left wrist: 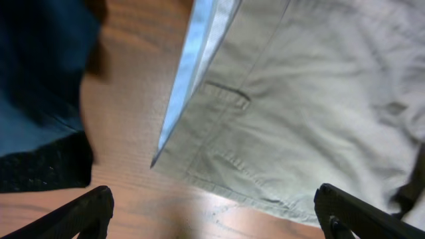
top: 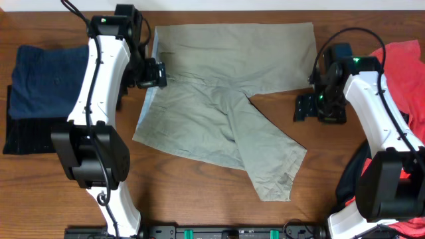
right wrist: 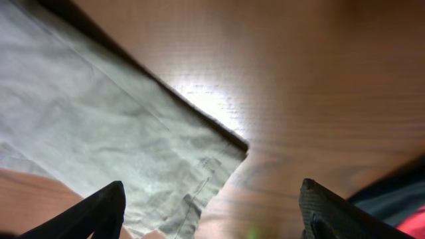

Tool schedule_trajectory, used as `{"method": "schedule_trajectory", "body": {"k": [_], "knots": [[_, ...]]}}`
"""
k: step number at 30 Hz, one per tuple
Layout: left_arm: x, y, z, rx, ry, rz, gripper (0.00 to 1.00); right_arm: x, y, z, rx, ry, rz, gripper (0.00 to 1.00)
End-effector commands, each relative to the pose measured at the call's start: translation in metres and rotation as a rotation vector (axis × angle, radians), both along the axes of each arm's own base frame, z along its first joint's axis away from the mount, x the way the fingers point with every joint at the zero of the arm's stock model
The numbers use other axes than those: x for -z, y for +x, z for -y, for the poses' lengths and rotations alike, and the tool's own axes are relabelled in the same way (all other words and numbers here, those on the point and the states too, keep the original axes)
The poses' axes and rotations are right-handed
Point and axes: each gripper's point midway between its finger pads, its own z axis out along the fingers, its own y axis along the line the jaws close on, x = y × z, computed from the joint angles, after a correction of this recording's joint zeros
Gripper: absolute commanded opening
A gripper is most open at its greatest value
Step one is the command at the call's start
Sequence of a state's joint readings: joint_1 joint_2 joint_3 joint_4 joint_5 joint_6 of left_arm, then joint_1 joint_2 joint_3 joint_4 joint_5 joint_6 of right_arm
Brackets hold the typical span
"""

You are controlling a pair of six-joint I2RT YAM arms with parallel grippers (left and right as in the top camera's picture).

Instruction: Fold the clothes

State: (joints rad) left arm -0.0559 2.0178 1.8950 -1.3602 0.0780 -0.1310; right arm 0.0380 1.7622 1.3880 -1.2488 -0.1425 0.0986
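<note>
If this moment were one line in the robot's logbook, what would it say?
shorts: laid out, unfolded | left fingers: open over waistband | right fingers: open over bare table beside leg hem corner

Bright and even from above in the overhead view; sharp throughout, with only faint, soft shadows. Glares white on the tabletop (right wrist: 212,99) in the right wrist view, next to a dark shadow along the edge of the shorts (right wrist: 99,139). Blurs the navy cloth (left wrist: 40,66) in the left wrist view; leaves the jaws dark and soft at both lower corners.
</note>
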Motion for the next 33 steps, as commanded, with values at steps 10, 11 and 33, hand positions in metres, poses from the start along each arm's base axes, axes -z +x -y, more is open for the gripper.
{"method": "schedule_trajectory", "body": {"k": [10,11,33], "knots": [[0.046,-0.032,0.012,-0.006,-0.069,-0.121,0.98,0.07,-0.043,-0.015,-0.033,0.044,-0.064,0.75],[0.049,-0.034,0.011,-0.006,-0.069,-0.125,0.98,0.074,-0.044,-0.017,-0.039,0.045,-0.058,0.74],[0.078,-0.042,0.018,-0.001,-0.089,-0.141,0.98,0.077,-0.08,-0.038,0.073,0.095,-0.208,0.56]]}}
